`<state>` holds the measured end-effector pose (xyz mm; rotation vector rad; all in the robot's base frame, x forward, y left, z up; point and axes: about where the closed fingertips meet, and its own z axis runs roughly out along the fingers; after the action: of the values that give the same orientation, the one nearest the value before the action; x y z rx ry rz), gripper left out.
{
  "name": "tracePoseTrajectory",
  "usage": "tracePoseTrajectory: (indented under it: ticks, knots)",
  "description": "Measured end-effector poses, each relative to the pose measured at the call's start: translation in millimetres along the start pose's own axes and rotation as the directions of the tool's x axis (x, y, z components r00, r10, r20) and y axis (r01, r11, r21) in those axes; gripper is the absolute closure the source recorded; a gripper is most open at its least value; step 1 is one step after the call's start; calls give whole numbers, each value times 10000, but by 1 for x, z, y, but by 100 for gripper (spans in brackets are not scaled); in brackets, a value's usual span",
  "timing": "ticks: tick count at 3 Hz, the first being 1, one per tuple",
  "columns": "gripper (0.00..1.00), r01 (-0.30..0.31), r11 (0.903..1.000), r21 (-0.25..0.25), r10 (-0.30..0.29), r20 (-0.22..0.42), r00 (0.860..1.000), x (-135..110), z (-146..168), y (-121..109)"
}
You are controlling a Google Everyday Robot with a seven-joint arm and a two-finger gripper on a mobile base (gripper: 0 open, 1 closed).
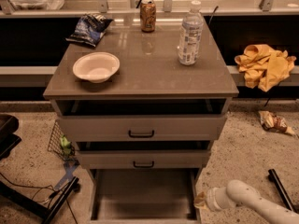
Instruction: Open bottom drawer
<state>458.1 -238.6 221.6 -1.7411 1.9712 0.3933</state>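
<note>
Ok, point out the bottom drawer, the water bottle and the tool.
bottom drawer (140,190), camera view, its bare grey floor.
water bottle (190,36), camera view, its label.
tool (202,200), camera view, its tip, low beside the open drawer's right side.

High frontal view down onto cabinet (149,76); jaws lower-right
</note>
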Motion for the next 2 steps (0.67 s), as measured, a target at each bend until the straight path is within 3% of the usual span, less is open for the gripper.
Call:
tracePoseTrajectory:
  ticks: [2]
  knots:
    - [100,971,9944,-417,-999,-702,9925,-25,61,17]
